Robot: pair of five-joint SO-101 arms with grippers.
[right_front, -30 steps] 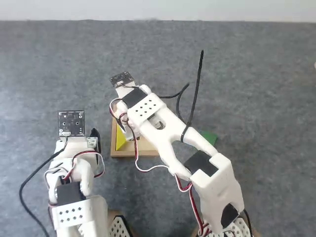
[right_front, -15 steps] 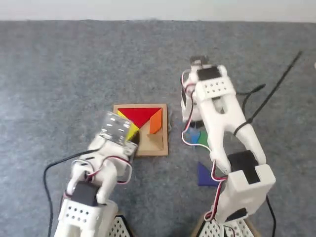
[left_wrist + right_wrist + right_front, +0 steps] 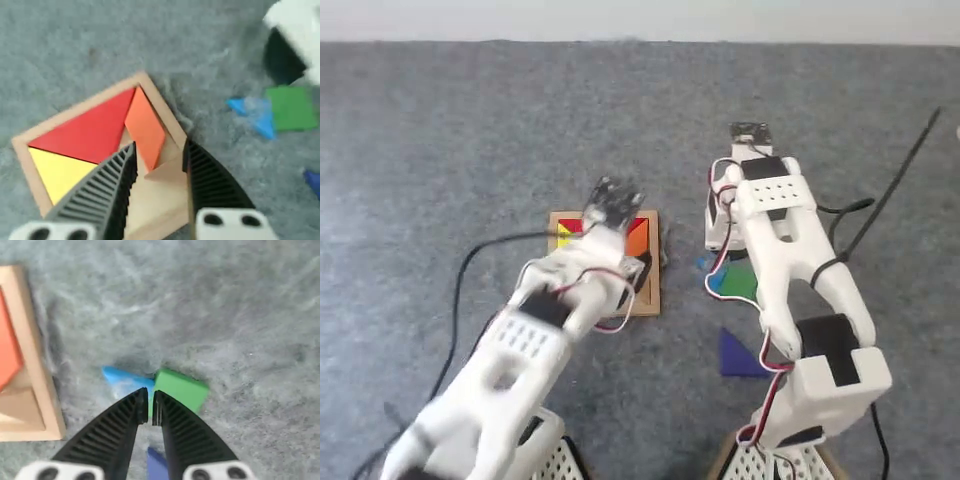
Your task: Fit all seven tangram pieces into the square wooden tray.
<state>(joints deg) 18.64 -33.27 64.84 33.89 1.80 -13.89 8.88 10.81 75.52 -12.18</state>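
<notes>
- The square wooden tray lies on the grey bench, just left of centre in the high view, partly under the left arm.
- In the tray sit a red triangle, a yellow triangle edge to edge with it, and an orange parallelogram touching the red one. A wood-coloured triangle lies by the orange piece; the rest of the tray floor is bare wood.
- The left gripper hangs over the tray with its fingers spread fairly wide and nothing between them. Their tips sit over the orange piece and the bare wood beside it.
- Right of the tray in the high view, a light blue triangle and a green square lie touching each other on the bench.
- A dark blue triangle lies apart from them, lower in the high view, near the right arm's base.
- The right gripper is right above the spot where the blue and green pieces meet. Its fingers are drawn almost together, leaving a thin slit, and I cannot tell whether they touch either piece.
</notes>
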